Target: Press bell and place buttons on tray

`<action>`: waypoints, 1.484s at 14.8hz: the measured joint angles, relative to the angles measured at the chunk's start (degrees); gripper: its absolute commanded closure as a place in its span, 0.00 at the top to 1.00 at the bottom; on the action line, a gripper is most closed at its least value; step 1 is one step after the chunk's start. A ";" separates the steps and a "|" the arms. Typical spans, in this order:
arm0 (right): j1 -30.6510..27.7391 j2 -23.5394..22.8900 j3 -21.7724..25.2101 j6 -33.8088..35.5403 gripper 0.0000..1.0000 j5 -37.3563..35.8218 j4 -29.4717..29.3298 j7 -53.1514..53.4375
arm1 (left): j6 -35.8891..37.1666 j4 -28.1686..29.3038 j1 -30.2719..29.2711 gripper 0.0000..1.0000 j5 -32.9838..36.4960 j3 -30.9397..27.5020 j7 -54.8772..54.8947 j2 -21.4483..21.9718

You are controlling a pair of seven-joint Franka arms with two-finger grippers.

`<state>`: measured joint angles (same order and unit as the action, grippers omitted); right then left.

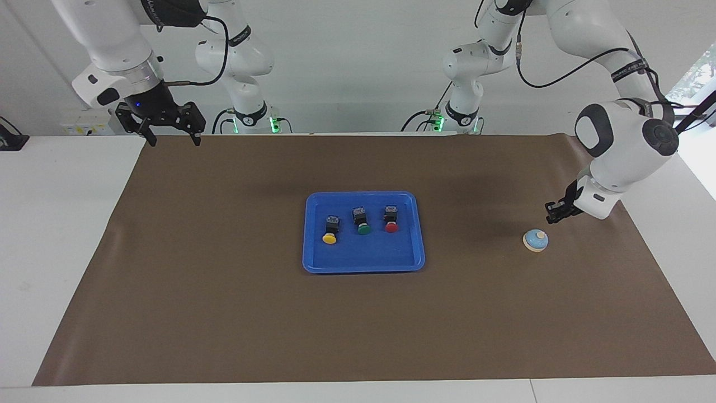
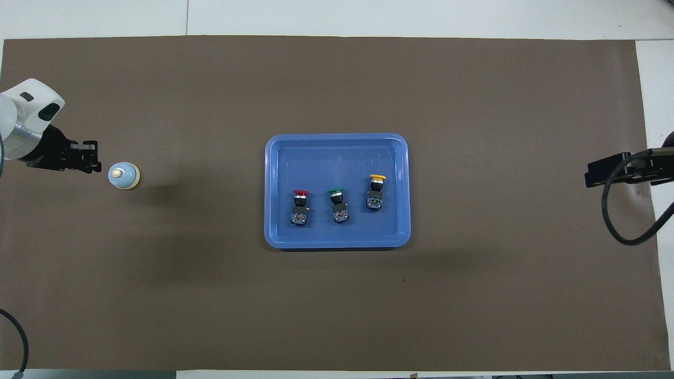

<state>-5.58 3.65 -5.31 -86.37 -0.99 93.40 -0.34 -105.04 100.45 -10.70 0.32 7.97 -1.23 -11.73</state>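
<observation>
The light-blue bell [image 1: 536, 240] [image 2: 124, 175] sits on the brown mat toward the left arm's end of the table, its pale knob uncovered. My left gripper [image 1: 551, 211] [image 2: 93, 163] hangs over the mat just beside the bell, apart from it and holding nothing. The blue tray [image 1: 363, 267] [image 2: 337, 138] lies mid-table. In it lie three buttons on their sides: yellow [image 1: 330, 230] [image 2: 375, 189], green [image 1: 362, 222] [image 2: 337, 202] and red [image 1: 391, 220] [image 2: 299, 202]. My right gripper [image 1: 173, 141] [image 2: 592, 173] waits open and empty, raised over the mat's edge by its base.
The brown mat [image 1: 224, 313] covers most of the white table [image 1: 61, 224], which shows bare at both ends. A black cable [image 2: 613, 221] loops from the right arm over the mat's edge.
</observation>
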 measured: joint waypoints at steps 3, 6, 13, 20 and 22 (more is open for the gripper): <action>0.00 0.00 0.00 0.00 1.00 0.00 0.00 0.00 | 5.49 -0.90 1.20 1.00 0.01 0.11 -0.10 5.48; 0.00 0.00 0.00 0.00 1.00 0.00 0.00 0.00 | 14.21 -0.95 1.24 1.00 0.03 0.04 -0.09 12.06; 0.00 0.00 0.00 0.00 1.00 0.00 0.00 0.00 | 19.34 -0.80 1.17 1.00 0.04 -0.32 -0.09 15.71; 0.00 0.00 0.00 0.00 1.00 0.00 0.00 0.00 | 19.46 -0.63 2.90 1.00 0.04 -0.56 -0.10 15.71; 0.00 0.00 0.00 0.00 1.00 0.00 0.00 0.00 | 19.48 -0.60 6.67 1.00 0.04 -3.61 -0.10 15.71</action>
<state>-5.58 3.65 -5.31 -86.37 -0.99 93.40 -0.34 -85.56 99.85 -4.03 0.36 4.37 -1.33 3.98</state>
